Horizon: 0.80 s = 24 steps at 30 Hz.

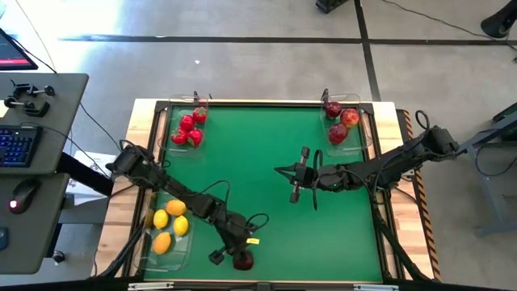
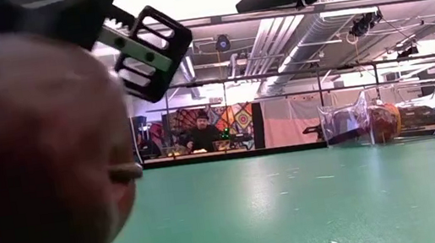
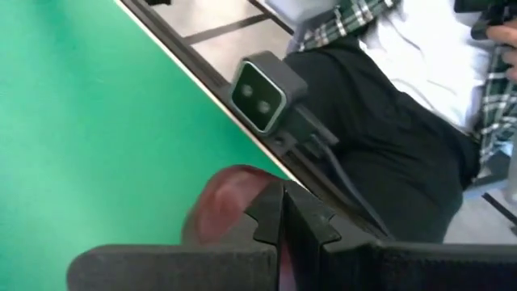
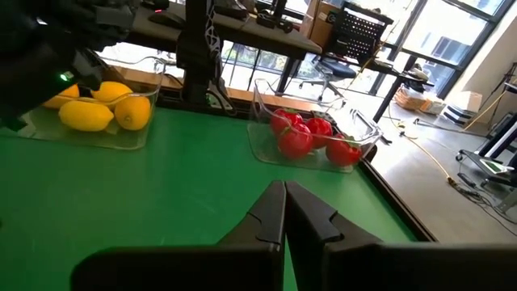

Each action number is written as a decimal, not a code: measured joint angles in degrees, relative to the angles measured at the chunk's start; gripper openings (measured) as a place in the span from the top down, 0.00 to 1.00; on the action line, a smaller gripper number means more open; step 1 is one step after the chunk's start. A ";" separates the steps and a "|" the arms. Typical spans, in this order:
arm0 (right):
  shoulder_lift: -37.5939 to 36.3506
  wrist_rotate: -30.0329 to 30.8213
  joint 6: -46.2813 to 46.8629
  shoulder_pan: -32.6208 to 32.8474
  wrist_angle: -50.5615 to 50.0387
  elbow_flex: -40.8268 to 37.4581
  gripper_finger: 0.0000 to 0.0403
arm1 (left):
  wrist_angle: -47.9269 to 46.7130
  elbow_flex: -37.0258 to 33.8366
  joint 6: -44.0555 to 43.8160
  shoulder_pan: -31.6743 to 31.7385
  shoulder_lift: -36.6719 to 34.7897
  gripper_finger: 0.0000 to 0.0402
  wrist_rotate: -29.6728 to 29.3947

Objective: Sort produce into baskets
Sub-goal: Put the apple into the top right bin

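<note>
Green worktop (image 1: 258,178); small camera (image 3: 260,93) at its near edge; side desk with keyboard (image 1: 16,145) and mouse (image 1: 24,191) beyond the left edge.
</note>
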 joint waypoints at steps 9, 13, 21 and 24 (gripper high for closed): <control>0.00 0.01 -0.03 0.00 0.00 0.00 1.00 | 2.64 0.02 -0.44 3.09 0.80 1.00 -0.52; 0.00 0.01 -0.03 0.00 0.00 0.00 1.00 | 3.93 1.48 -0.82 3.26 2.83 1.00 -0.10; 0.00 -0.01 -0.01 0.00 -0.48 0.00 1.00 | 2.37 4.15 1.21 4.47 4.71 1.00 2.13; 0.00 -0.01 0.09 0.00 -0.61 0.00 1.00 | 2.16 4.15 1.21 5.62 4.71 1.00 2.10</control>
